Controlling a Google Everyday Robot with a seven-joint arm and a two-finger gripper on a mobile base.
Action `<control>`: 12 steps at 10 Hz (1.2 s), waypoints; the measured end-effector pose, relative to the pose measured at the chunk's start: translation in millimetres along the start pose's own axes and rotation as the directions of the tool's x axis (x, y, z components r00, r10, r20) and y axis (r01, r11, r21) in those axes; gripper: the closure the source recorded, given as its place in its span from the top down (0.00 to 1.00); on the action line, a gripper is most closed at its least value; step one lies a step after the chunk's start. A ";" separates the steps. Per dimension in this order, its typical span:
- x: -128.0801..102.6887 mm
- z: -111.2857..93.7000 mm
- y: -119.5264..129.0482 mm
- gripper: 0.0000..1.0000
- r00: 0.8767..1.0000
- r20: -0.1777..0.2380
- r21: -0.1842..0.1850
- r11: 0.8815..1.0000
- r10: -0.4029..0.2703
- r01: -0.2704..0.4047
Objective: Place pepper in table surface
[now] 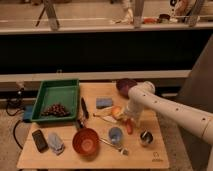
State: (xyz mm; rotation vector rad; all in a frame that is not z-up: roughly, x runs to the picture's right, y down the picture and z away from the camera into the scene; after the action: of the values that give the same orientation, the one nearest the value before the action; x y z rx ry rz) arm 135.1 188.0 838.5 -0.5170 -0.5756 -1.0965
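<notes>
I have the gripper (128,120) low over the middle-right part of the table (150,156), at the end of the white arm (170,107) that reaches in from the right of my screen. Its fingers are spread and released, clamped on nothing. The pepper (129,128) lies on the wood directly under the gripper tip, on the side nearer me; I cannot tell whether the fingers touch it. Just beside the gripper, to its left on my screen, is a round yellow-orange fruit (116,112), and a pale longish item (102,118) lies beyond that. Farther left and a little behind the gripper is a blue sponge (104,102), then a black pen (84,107). Well apart to the left is the green tray (50,90), with a dark cluster (55,110) in its near end. In front of the gripper and slightly left stands a blue cup (115,135), with a utensil (114,146) lying by it, and left of that a wide red-orange bowl (86,141). To the gripper's front right is a small black-and-white round thing (145,137). Behind the gripper, past the arm's elbow, is a dark purple bowl (124,85). Far off at the front left corner lie a black flat device (39,140) and a grey-blue packet (55,143).
</notes>
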 end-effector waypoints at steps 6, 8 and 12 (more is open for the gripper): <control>-8.8 12.0 -4.0 0.80 0.996 0.006 0.004 0.996 -0.093 0.093; -8.0 21.9 -4.2 0.80 0.995 0.007 -0.016 0.995 -0.095 0.096; -7.4 33.4 -6.8 0.57 0.997 0.013 -0.070 0.994 -0.078 0.079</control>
State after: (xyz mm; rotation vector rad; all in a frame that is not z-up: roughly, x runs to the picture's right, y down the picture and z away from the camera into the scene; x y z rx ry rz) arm 120.5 212.1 859.1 -0.5651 -0.5723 -1.1929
